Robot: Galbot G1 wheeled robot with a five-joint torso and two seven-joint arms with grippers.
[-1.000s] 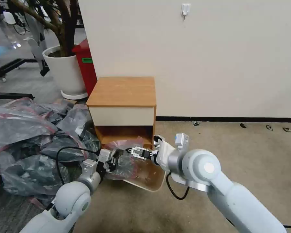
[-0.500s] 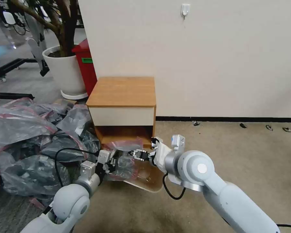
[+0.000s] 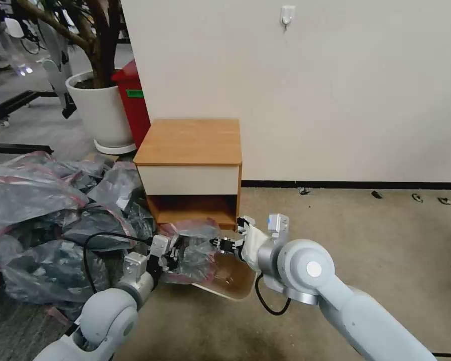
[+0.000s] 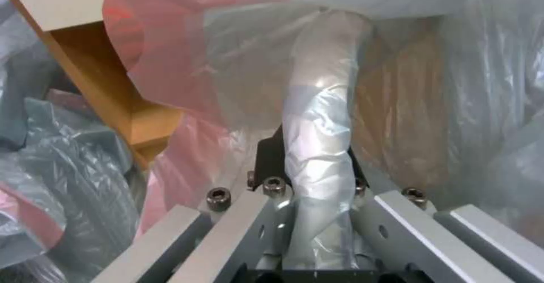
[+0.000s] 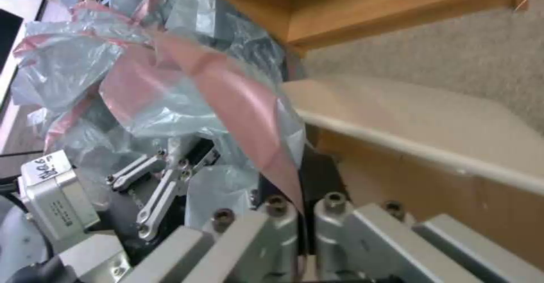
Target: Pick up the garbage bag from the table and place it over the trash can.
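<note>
Both grippers met low over beige carpet (image 3: 366,235): the left gripper (image 3: 174,252) pinched a twisted fold of the garbage bag (image 3: 195,250), the right gripper (image 3: 221,244) clamped its pink rim, stretching it above the trash can (image 3: 233,278). Just beyond stood the table (image 3: 190,143), then a white wall (image 3: 310,90). Beside the left gripper lay a bag heap (image 3: 30,200).
</note>
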